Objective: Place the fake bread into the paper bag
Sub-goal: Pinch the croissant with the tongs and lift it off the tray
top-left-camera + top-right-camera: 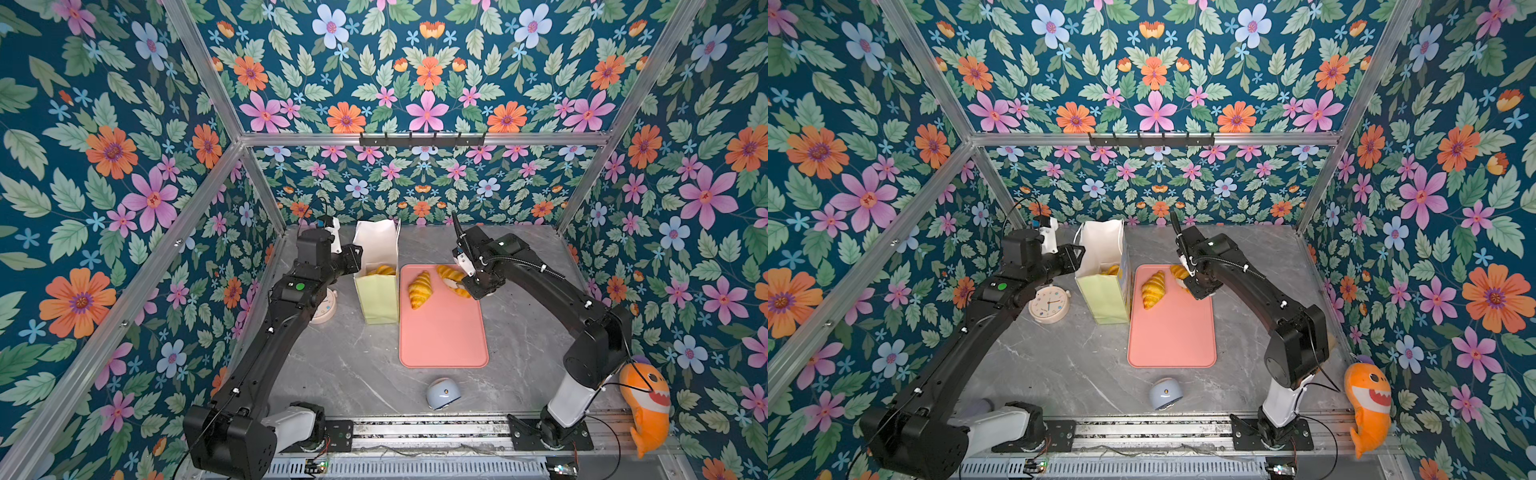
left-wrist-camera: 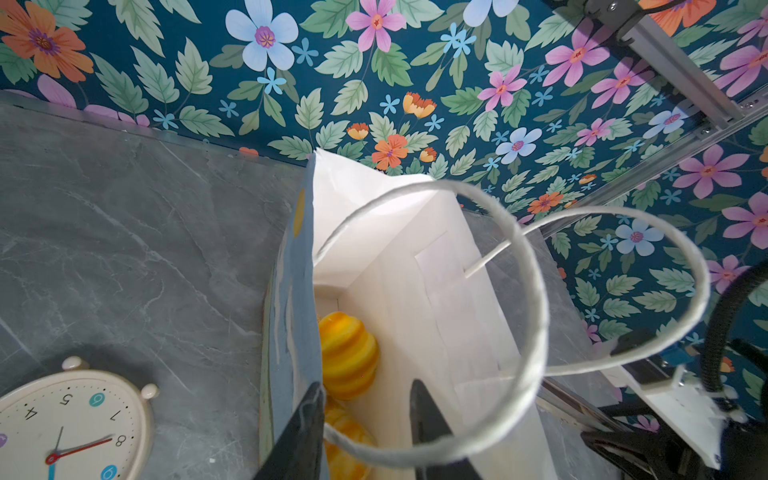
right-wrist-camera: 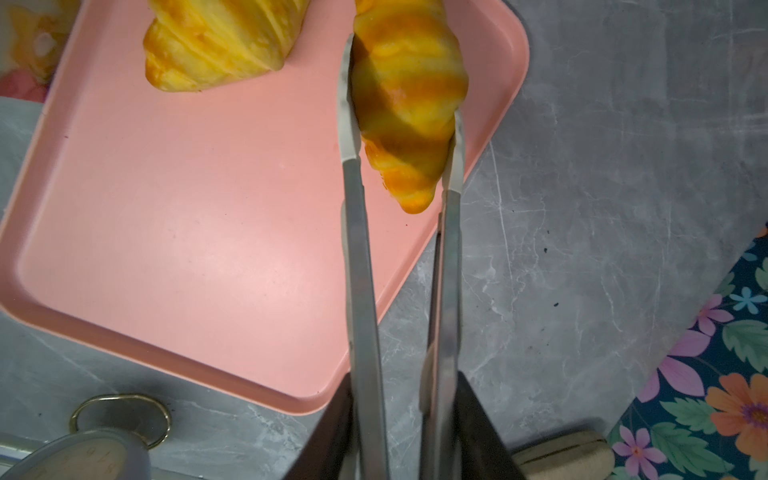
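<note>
Right hand (image 3: 403,380): closed on the shanks of a pair of metal tongs (image 3: 361,270). The tong tips clamp the gripped croissant (image 3: 409,104) across its width at the far right corner of the pink tray (image 3: 187,249). Whether this piece has left the tray surface cannot be determined. Left hand (image 2: 365,386): jaws partly apart, holding nothing, positioned at the mouth of the paper bag (image 2: 436,291), one finger against the printed wall, the other over the interior. A cord handle (image 2: 536,291) loops just in front. The step in hand appears to be tong pick-up of one piece of fake bread for transfer. The next move calls for lifting clear of the tray rim, carrying left over the free croissant (image 1: 419,289) to the bag, which stands upright just left of the tray's far end, and releasing only once the tips are over the opening, clear of the cord handles and the left hand. The left wrist view shows at least two bagged croissants (image 2: 349,353) at the bag bottom; both top views show only a sliver. The right wrist view shows the tong grip, largely hidden under the arm from above. The top views best show the bag in relation to the tray on the tabletop (image 1: 353,365).
</note>
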Motion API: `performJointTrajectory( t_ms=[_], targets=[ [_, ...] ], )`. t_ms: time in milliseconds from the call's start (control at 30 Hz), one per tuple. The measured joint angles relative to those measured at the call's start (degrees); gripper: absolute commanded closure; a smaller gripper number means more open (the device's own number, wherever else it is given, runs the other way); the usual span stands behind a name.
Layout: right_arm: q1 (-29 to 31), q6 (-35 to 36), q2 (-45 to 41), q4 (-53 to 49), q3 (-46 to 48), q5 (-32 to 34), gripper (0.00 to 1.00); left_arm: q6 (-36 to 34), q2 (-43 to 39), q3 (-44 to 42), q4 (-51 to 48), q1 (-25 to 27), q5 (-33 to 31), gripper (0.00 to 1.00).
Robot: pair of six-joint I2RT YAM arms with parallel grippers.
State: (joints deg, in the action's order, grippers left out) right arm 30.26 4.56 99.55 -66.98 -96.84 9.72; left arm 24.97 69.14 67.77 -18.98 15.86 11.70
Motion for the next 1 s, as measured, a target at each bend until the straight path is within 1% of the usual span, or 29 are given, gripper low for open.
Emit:
performJointTrajectory(
  t_ms=[367,500,1000],
  targets=[
    [0.0,-5.2,-4.5,-3.8,-5.0,-1.9,0.69,-0.2,-1.6,0.2,-0.9,0.0,-1.1,0.61],
    [0.0,-7.4,-7.4,-5.6,-7.7,-2.6,0.7,-0.4,-2.0,0.2,-1.6,0.0,-1.1,0.6],
    [0.5,-13.6,-15.0,-7.8,-14.6,-10.7,0.7,-1.0,-3.4,0.3,-2.0,0.0,-1.5,0.59]
  ],
)
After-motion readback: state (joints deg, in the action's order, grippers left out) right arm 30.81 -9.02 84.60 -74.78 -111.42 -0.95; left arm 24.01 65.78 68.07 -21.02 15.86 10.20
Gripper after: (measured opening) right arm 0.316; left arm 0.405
